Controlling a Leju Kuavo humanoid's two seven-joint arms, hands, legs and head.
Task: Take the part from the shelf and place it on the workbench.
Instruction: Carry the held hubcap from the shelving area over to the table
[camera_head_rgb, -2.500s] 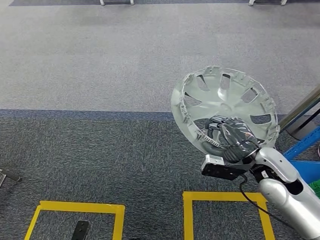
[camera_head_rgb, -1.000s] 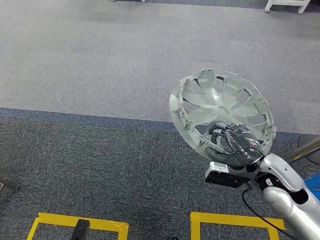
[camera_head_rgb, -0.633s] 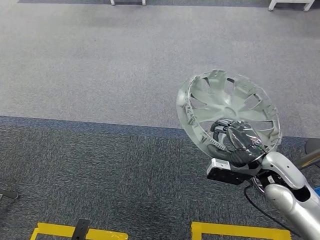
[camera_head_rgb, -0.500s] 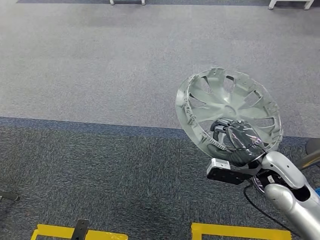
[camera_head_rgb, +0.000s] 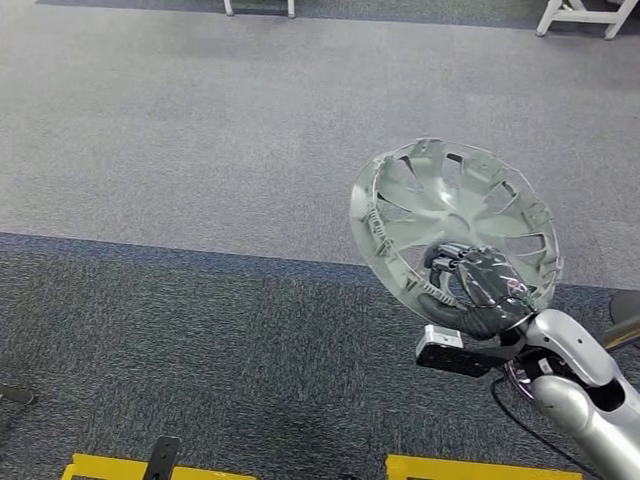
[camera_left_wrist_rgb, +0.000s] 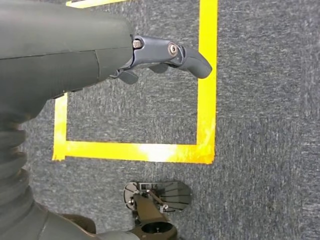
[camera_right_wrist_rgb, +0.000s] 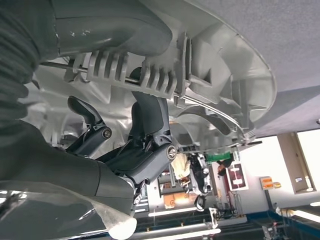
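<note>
We see the silver hubcap (camera_head_rgb: 455, 222) held up over the grey carpet (camera_head_rgb: 189, 150), tilted with its ribbed inner side toward us. Our right hand (camera_head_rgb: 474, 290), at the end of the bent silver arm (camera_head_rgb: 585, 395), grips its near rim, dark fingers (camera_right_wrist_rgb: 149, 125) curled inside. Our left hand (camera_left_wrist_rgb: 166, 54) hangs above a yellow floor marking (camera_left_wrist_rgb: 206, 90), fingers loosely extended and holding nothing.

The hubcap (camera_head_rgb: 453, 215) looks like moulded grey plastic, matt, with ribbed clips along its rim. The right hand (camera_head_rgb: 483, 290) gripping it is dark and glossy under a clear crinkled film; its arm (camera_head_rgb: 589, 400) is smooth silver metal. The left hand (camera_left_wrist_rgb: 166, 52) has smooth dark plastic fingers and a ribbed rubbery cover. The carpet (camera_head_rgb: 189, 150) is rough, speckled grey pile; the tape (camera_left_wrist_rgb: 207, 75) on it is shiny yellow.
</note>
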